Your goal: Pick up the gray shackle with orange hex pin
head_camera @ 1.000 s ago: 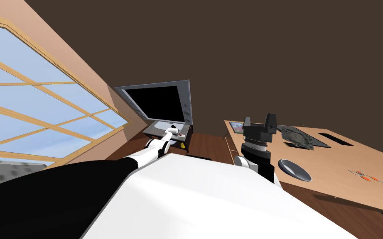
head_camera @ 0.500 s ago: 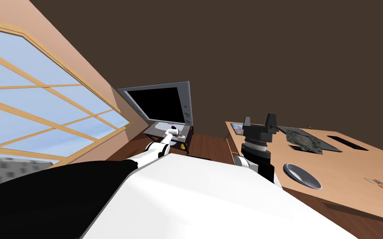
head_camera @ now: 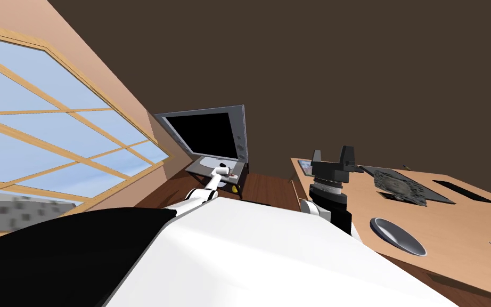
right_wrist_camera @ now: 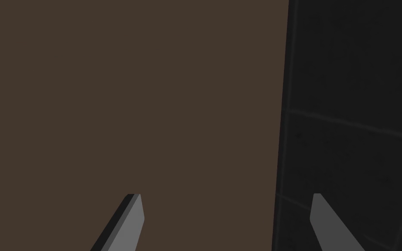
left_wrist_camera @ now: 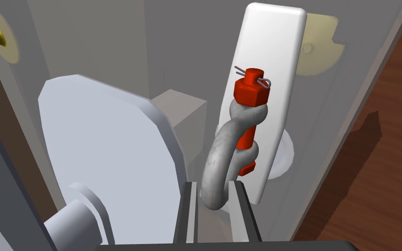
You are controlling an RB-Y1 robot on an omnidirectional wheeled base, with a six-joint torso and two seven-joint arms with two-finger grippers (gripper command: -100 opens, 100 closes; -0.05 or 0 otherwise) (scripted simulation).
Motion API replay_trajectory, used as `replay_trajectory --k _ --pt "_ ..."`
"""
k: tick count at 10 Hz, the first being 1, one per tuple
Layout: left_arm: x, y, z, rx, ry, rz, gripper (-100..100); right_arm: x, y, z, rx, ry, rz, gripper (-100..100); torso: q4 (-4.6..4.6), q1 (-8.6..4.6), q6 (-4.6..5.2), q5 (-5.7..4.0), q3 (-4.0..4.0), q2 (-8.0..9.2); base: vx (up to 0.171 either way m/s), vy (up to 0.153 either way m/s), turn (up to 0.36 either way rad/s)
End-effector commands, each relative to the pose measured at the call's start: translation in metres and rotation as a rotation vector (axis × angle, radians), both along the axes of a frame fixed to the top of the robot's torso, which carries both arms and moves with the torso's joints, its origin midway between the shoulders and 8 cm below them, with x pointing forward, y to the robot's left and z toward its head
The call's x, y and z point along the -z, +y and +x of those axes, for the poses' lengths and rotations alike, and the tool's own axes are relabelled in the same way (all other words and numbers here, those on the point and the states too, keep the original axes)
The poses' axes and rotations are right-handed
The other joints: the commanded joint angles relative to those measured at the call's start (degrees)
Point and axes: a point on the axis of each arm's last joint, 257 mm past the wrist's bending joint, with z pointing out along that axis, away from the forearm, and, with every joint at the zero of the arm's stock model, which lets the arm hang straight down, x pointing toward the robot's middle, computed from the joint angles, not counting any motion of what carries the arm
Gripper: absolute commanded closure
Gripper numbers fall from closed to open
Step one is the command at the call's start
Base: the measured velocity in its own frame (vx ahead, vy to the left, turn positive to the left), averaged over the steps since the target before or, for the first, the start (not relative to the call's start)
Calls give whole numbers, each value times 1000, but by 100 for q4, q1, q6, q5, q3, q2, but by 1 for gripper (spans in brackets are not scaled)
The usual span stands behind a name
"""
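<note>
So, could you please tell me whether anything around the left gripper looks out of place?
Only the shackle itself: a piece of grey hardware with an orange-red pin, at the TV stand, beside the screen's round base and a white slab. The left gripper is shut on its bow. Nothing looks spilled or damaged.

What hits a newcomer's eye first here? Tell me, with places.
First comes the gray shackle with its orange-red hex pin, pinched at its bow between the left gripper's fingers, in front of a white slab. In the head view, the big window fills the left and the black-screened monitor stands ahead, the left arm stretched toward its foot. The right gripper stands open.
</note>
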Motion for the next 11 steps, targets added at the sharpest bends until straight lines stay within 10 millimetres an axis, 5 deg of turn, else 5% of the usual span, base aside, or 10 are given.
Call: replay_trajectory --k 1,2,4,5,8,9,11 --pt "-13 -1 11 10 -35 4 100 0 0 0 0 0 0 0 0 0 0 0 0 0 23 -8 4" --pt "5 -3 -16 10 21 -3 100 0 0 0 0 0 0 0 5 1 4 -1 5 6 49 -15 48" --pt "-15 -4 3 21 -36 4 100 0 0 0 0 0 0 0 2 5 -1 0 3 5 32 -2 43" --pt "3 -6 -25 20 24 -4 100 0 0 0 0 0 0 0 5 6 3 1 7 9 41 -1 45" --pt "-17 -6 -9 28 -30 5 100 0 0 0 0 0 0 0 2 7 -1 2 6 10 24 -3 25" --pt "-7 -7 -32 27 8 1 100 0 0 0 0 0 0 0 8 4 1 0 12 17 49 -6 84" --pt "-24 -7 -17 34 -39 9 100 0 0 0 0 0 0 0 2 3 -2 1 4 6 34 -12 25"
